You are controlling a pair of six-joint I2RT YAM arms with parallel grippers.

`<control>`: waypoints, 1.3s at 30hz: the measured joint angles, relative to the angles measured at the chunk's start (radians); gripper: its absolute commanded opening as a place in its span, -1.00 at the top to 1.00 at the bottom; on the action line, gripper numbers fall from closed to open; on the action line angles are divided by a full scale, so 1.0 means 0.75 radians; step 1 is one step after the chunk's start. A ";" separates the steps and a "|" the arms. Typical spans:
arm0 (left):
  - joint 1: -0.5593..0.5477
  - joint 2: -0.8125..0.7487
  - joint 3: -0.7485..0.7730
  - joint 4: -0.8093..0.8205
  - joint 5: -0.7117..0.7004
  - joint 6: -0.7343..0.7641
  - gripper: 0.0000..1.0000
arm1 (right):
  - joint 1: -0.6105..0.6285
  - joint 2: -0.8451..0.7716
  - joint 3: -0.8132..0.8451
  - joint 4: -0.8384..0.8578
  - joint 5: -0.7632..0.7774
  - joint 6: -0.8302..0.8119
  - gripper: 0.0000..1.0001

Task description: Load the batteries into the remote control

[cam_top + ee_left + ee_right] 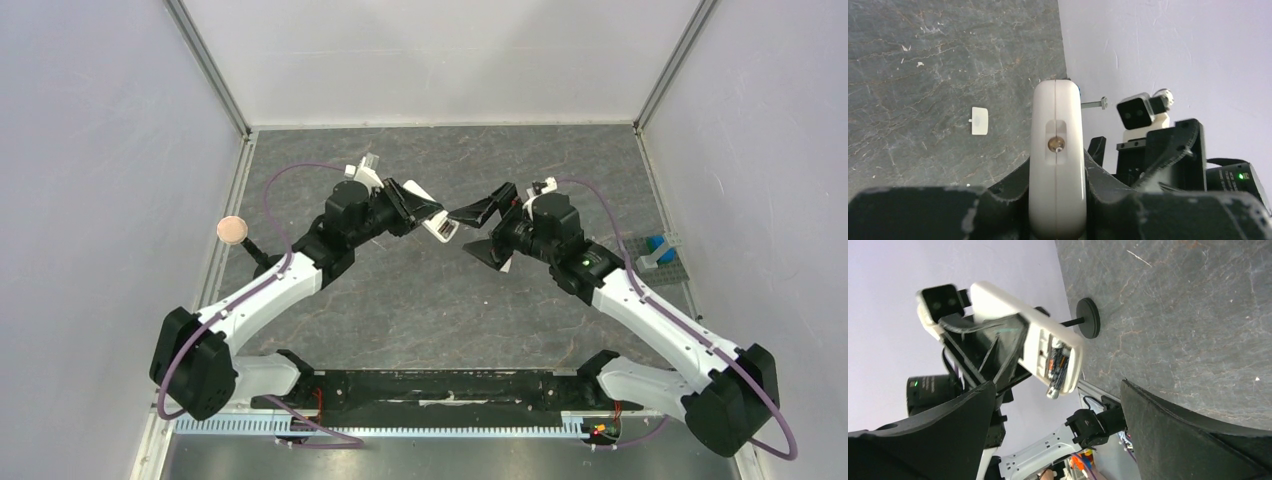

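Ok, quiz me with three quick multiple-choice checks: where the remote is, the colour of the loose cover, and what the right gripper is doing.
1. Where is the remote control?
A) lying loose
B) clamped in the left gripper
C) in the other arm's gripper

2. What colour is the small cover piece lying on the table?
A) red
B) black
C) white

3. How does the right gripper stand?
A) open, fingers wide apart
B) shut and empty
C) shut on a load

Answers:
1 B: the left wrist view shows the handset gripped edge-on between that arm's fingers, off the table.
2 C: it shows white against the grey surface.
3 A: its own wrist view shows both fingers far apart with nothing between them.
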 measured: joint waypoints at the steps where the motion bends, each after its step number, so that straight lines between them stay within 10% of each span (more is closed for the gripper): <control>1: 0.013 0.006 0.004 -0.006 0.020 -0.014 0.96 | -0.005 -0.021 -0.001 0.001 0.002 -0.024 -0.96; 19: 0.151 0.068 0.126 -0.177 0.571 -0.052 0.96 | -0.082 0.062 0.166 -0.031 -0.322 -0.954 -0.96; 39: 0.152 0.128 0.168 -0.238 0.672 -0.011 0.96 | -0.023 0.170 0.212 -0.126 -0.478 -1.196 -0.90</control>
